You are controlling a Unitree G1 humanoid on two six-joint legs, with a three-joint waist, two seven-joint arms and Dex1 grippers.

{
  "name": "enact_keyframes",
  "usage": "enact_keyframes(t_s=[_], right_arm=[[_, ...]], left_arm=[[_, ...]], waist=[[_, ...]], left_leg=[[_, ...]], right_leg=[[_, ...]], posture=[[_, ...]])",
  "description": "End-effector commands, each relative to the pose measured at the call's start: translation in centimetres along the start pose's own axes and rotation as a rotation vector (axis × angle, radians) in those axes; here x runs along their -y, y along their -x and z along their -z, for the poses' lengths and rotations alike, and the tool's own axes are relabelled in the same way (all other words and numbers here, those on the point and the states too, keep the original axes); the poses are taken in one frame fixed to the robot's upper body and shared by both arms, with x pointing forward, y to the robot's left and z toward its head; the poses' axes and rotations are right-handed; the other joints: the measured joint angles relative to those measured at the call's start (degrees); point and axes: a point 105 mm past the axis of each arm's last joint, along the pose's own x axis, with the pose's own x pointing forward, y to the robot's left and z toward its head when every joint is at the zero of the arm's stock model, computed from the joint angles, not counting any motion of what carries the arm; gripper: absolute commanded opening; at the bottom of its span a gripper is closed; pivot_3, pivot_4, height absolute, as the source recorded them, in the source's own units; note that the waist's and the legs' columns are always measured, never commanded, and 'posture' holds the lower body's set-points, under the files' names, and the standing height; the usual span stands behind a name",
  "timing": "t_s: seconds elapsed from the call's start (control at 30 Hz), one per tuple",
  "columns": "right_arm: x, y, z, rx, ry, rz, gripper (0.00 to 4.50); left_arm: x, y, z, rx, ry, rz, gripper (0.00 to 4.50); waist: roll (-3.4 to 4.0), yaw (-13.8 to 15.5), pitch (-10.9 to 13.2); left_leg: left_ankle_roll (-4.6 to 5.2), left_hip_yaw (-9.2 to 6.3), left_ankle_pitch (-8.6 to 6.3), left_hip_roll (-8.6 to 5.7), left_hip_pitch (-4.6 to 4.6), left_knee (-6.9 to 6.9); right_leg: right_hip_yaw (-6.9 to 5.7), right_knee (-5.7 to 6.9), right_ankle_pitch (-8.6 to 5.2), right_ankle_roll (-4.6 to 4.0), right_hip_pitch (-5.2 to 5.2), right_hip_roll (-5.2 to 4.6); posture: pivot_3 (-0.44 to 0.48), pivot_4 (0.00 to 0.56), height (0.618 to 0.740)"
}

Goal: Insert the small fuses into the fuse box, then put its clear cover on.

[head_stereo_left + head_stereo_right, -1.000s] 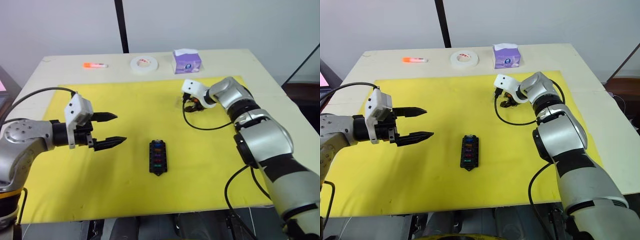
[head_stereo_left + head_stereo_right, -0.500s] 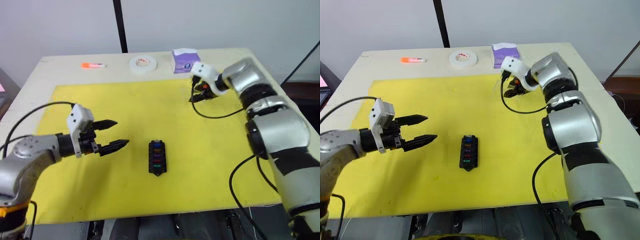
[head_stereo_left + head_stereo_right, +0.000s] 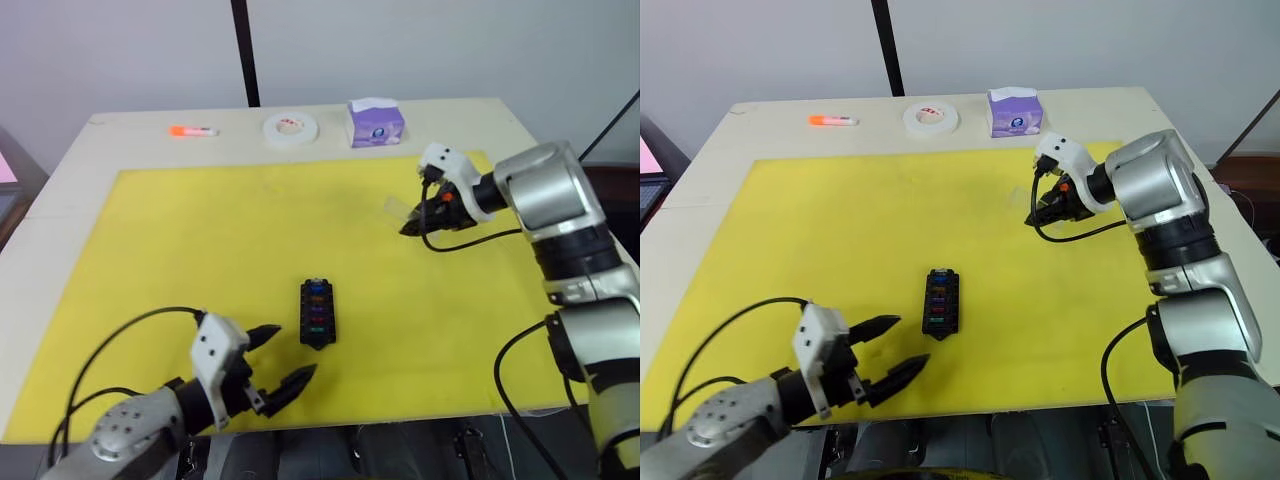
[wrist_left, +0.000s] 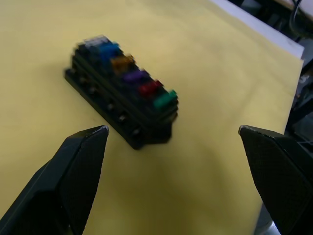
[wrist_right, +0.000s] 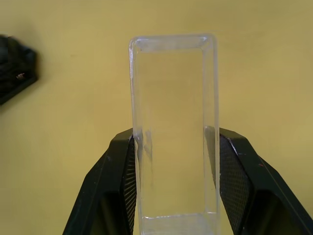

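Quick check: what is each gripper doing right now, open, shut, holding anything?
Left gripper: open, empty, near the fuse box.
Right gripper: shut on the clear cover.

Bright, even light falls from overhead, so shadows on the yellow mat (image 3: 200, 240) are soft. In the left wrist view the fuse box (image 4: 122, 100) is blurred.

no readable text, tissue pack (image 3: 376, 122) logo illegible
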Motion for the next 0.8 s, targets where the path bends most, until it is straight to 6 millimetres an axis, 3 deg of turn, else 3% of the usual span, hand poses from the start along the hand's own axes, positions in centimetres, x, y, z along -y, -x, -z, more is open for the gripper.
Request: enact_keyframes(t_s=[0.03,0.17,0.37,0.8], right_arm=[[-2.6,0.4,-0.5,-0.004,0.038,-0.045,1.89],[-4.2,0.2,0.4,-0.051,0.051,-0.088,1.89],[-4.5,-0.1,0.6,-0.067,0.049,-0.096,1.89],[-4.7,0.4,1.2,-0.076,0.025,-0.085,1.89]], left_arm=[[-0.1,-1.0,0.2,0.026,-0.058,-0.097,4.50],[0.1,-2.2,0.8,0.034,-0.056,-0.175,4.50],[0.8,-4.1,2.9,0.004,0.042,-0.184,4.50],[-1.2,-7.2,5.4,-0.084,0.048,-0.362,4.50]], waist=[[0.00,-0.01,0.00],[-0.02,0.02,0.00],[-0.02,0.01,0.00],[-0.01,1.27,-0.02]], left_leg=[[0.00,0.00,0.00,0.00,0.00,-0.01],[0.00,0.02,-0.01,0.00,-0.04,0.00],[0.00,0.04,-0.01,-0.01,-0.06,0.01],[0.00,0.02,-0.01,-0.06,-0.06,0.14]], right_leg=[[0.00,-0.02,0.00,0.00,0.00,0.00],[0.00,-0.10,0.00,0.00,0.00,-0.03],[-0.01,-0.13,-0.01,0.00,-0.02,-0.04],[0.00,-0.19,-0.05,0.08,0.07,-0.08]], posture=[[0.000,0.150,0.740],[0.000,0.150,0.740],[0.000,0.150,0.740],[0.000,0.150,0.740]])
